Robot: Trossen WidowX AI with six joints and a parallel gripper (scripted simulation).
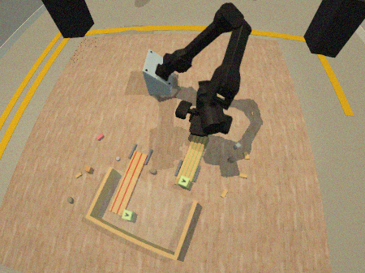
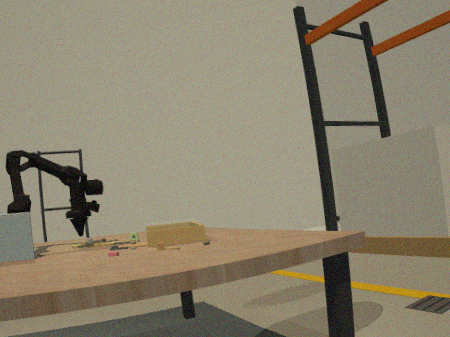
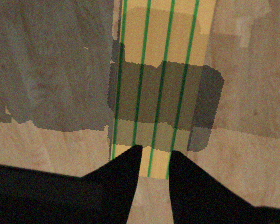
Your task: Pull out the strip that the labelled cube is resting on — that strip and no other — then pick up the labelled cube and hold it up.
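Two striped strips are laid on the bench (image 1: 264, 208). The green-lined strip (image 1: 193, 156) runs from beneath the claw (image 3: 152, 167) toward 7 o'clock in the top view, and a pale green cube (image 1: 184, 181) with a dark mark is carried on its far end. The red-lined strip (image 1: 129, 181) lies at 9 o'clock from it, reaching into a three-sided tan frame (image 1: 183, 236), and a second marked cube (image 1: 128, 215) sits at its lower end. Which of the two cubes bears the label cannot be told at this size.

In the wrist view, the claw fingers are seen slightly apart, with nothing clamped between them; the near end of the green-lined strip shows in the narrow gap and extends toward 12 o'clock. The arm's grey base block (image 1: 158, 75) stands at 11 o'clock from the claw in the top view. Small scraps are scattered over the bench around both strips.
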